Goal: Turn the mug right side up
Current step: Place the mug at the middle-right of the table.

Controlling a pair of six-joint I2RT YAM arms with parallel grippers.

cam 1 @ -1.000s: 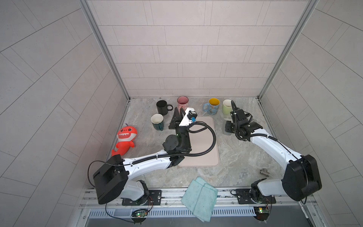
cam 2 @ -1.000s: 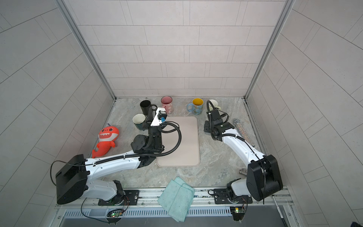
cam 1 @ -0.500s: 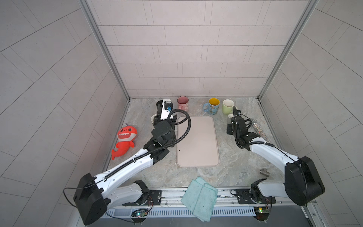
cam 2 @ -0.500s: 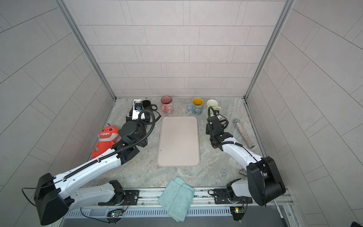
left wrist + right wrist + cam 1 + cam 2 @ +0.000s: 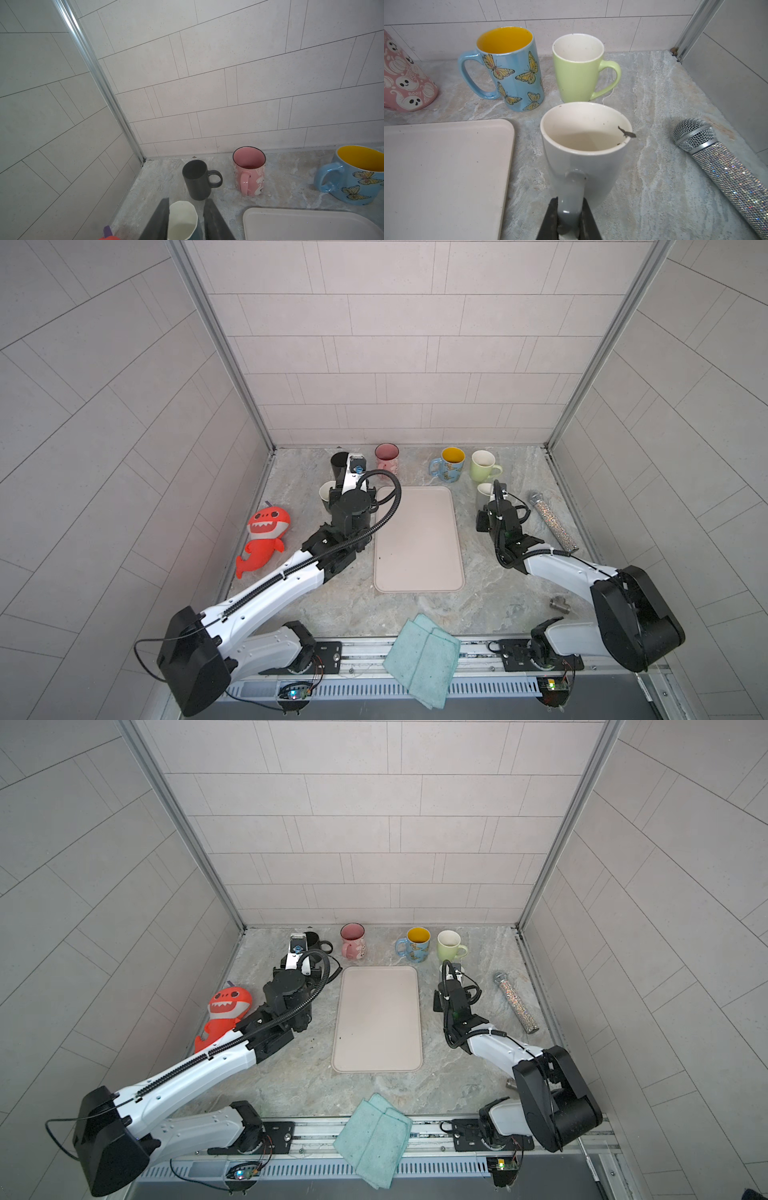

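R claw [image 5: 569, 200] clenched on handle of grey mug [image 5: 583, 166], mug upright on bench [image 5: 654, 99], toward back-right corner, btwn tray [image 5: 446, 166] & mic [image 5: 726, 176]. L claw [image 5: 187, 200] straddles teal mug [image 5: 182, 220] nr back-left corner; grip or not, can't tell.

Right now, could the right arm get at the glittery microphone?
Probably, once it lets go: the right arm has its jaws shut on the handle of the grey mug. The glittery microphone lies on bare counter beside that mug, nothing between them, so the way looks free.
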